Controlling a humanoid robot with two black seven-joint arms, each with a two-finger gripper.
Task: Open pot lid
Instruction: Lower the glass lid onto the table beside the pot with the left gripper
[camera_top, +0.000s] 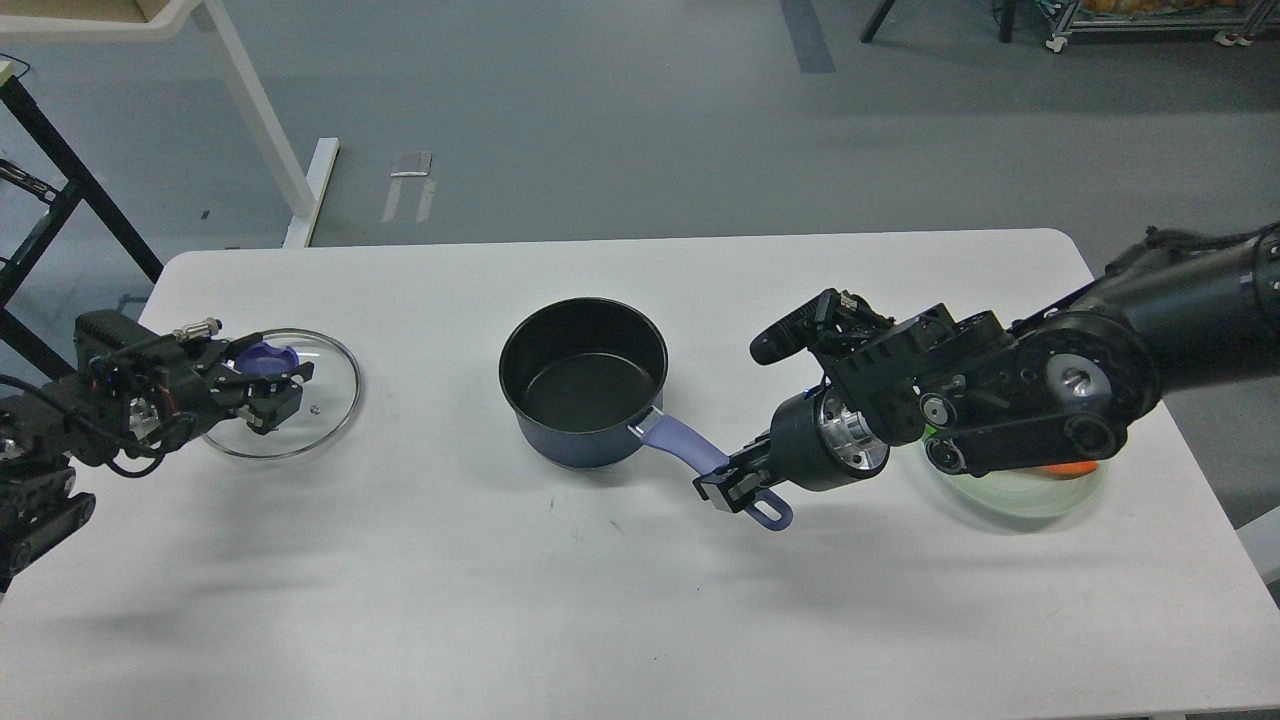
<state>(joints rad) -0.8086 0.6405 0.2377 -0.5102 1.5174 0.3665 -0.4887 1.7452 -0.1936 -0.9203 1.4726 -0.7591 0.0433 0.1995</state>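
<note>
A dark blue pot (583, 380) with a black inside stands open at the table's middle. Its purple handle (672, 438) points to the lower right. My right gripper (735, 483) is shut on the handle near its far end. The glass lid (310, 410) with a purple knob (266, 357) lies low at the table's left, well apart from the pot. My left gripper (275, 388) is shut on the knob, with its fingers over the glass.
A pale green translucent dish (1020, 492) with something orange in it sits at the right, partly hidden behind my right arm. The white table (600, 600) ends close to the lid on the left. A white desk leg and a black frame stand beyond the far left.
</note>
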